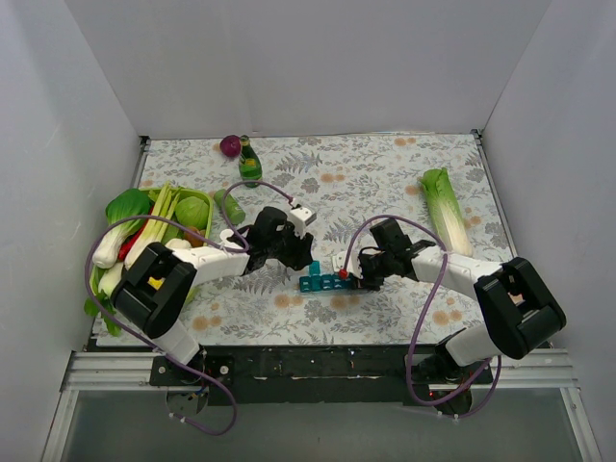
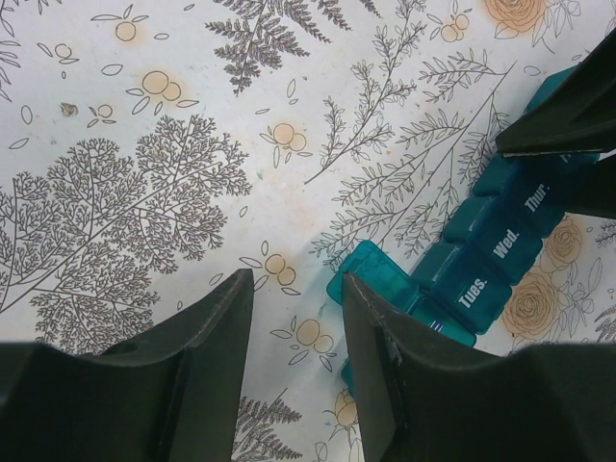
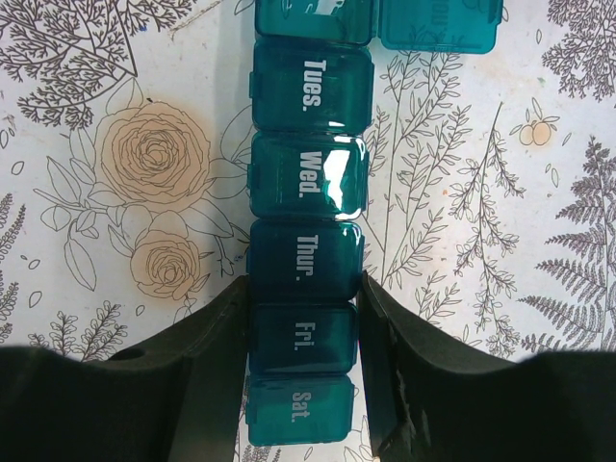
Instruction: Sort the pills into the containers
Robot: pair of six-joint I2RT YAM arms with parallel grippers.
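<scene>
The teal-blue pill organiser (image 1: 322,282) lies on the flowered tablecloth between the two arms. Its day lids from Tues. to Sat. are shut (image 3: 306,188). The second compartment's lid stands open (image 2: 371,276). My right gripper (image 3: 303,289) is shut on the organiser, one finger on each side at the Fri. compartment, and it also shows in the top view (image 1: 364,279). My left gripper (image 2: 295,289) is open and empty just above the cloth, its right finger (image 2: 385,356) beside the open lid. I see no pills clearly; a small red spot (image 1: 342,273) sits by the right gripper.
A dark green bottle with a yellow label (image 1: 249,161) and a purple onion (image 1: 230,145) stand at the back. A green basket of vegetables (image 1: 159,226) is at the left. A cabbage stalk (image 1: 445,207) lies at the right. White walls enclose the table.
</scene>
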